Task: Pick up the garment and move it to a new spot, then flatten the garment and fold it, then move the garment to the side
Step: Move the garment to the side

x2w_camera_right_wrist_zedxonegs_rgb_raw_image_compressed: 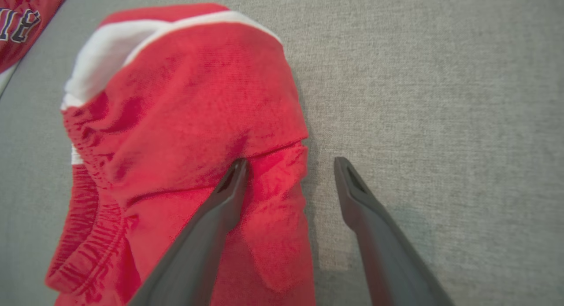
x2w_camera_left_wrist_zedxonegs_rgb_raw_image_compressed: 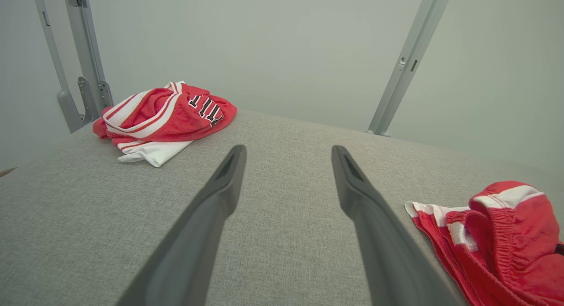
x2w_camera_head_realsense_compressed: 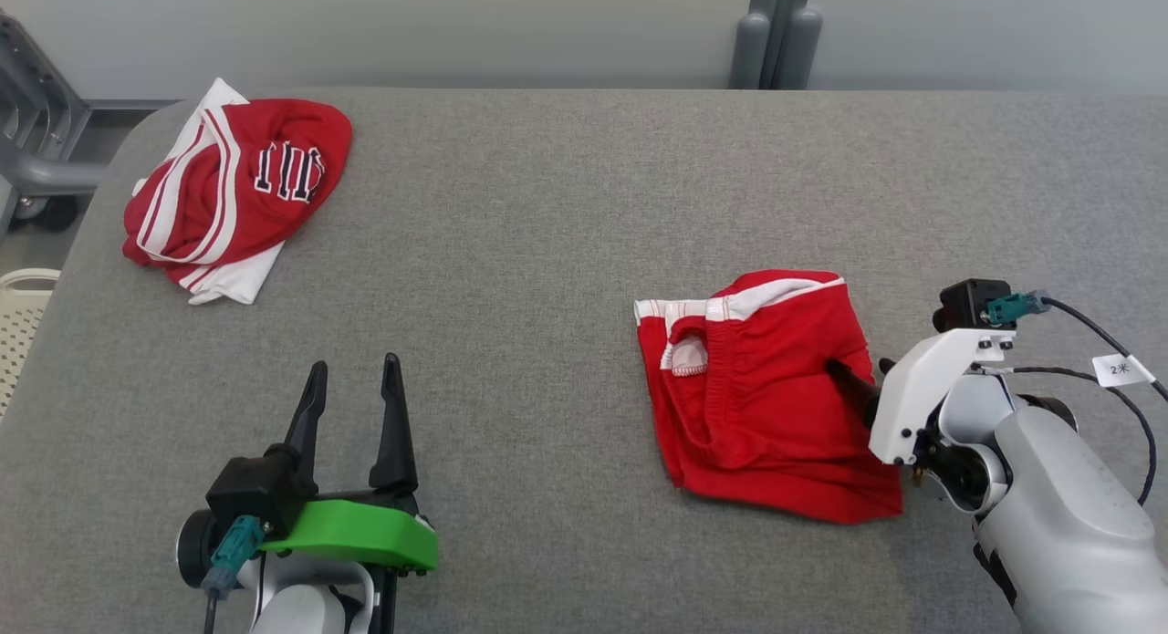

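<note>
The garment is a crumpled pair of red shorts with white trim, lying on the grey table at the right. My right gripper is open at its right edge. In the right wrist view one finger presses into a fold of the garment, and the other finger hangs over bare table beside it; the gripper straddles the cloth's edge. My left gripper stands open and empty at the lower left, far from the shorts. Its wrist view has the gripper over bare cloth and the garment at the lower right.
A second red and white garment with dark lettering lies bunched at the table's far left corner. A white perforated basket sits off the table's left edge. Grey frame posts stand behind the table.
</note>
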Tool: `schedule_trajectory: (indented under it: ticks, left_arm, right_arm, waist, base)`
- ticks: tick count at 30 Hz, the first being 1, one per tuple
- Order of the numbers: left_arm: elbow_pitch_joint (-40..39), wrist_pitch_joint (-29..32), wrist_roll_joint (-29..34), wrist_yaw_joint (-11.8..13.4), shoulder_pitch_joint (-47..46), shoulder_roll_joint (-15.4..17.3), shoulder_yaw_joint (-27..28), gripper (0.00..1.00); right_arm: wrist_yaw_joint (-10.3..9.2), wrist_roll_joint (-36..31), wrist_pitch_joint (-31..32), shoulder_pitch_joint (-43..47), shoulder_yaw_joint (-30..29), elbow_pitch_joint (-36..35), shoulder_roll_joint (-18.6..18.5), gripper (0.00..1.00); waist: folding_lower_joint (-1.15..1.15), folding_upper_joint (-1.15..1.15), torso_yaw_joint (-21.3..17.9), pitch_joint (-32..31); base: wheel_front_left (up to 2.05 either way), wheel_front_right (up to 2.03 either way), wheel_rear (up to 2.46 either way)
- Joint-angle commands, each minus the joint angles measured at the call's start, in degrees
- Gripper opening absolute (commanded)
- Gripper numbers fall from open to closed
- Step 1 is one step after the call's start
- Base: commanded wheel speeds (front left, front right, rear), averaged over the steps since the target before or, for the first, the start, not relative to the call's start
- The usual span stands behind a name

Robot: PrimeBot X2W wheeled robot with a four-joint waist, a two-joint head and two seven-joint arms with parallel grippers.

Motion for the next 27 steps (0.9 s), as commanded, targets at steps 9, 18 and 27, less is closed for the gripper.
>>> schedule_trajectory:
  ticks: [9, 18, 27]
  left_arm:
    - [-0.44, 0.04, 0.52, 0.2, -1.81, 0.37, -0.3, 1.0]
    - [-2.3, 0.04, 0.81, 0.11, -2.22, 0.43, -0.04, 1.0]
    - [-3.92, 0.04, 1.41, -0.05, -2.29, 0.46, -0.24, 1.0]
  right_arm:
    - [0.0, 9.64, 1.99, -3.55, 6.21, 3.08, -2.1, 0.81]
    - [0.0, 13.81, -1.33, -6.56, 13.01, 2.44, -5.06, 0.0]
    - [0.0, 13.21, -6.88, -10.1, 17.27, 4.49, -7.94, 0.0]
  waist:
    - [0.0, 0.0, 0.73, 1.78]
    - [0.0, 0.0, -1.6, 3.09]
    - [0.0, 0.0, -7.86, 3.07]
  base:
    - [0.0, 0.0, 0.0]
    - [0.0, 0.0, 0.0]
    - [0.0, 0.0, 0.0]
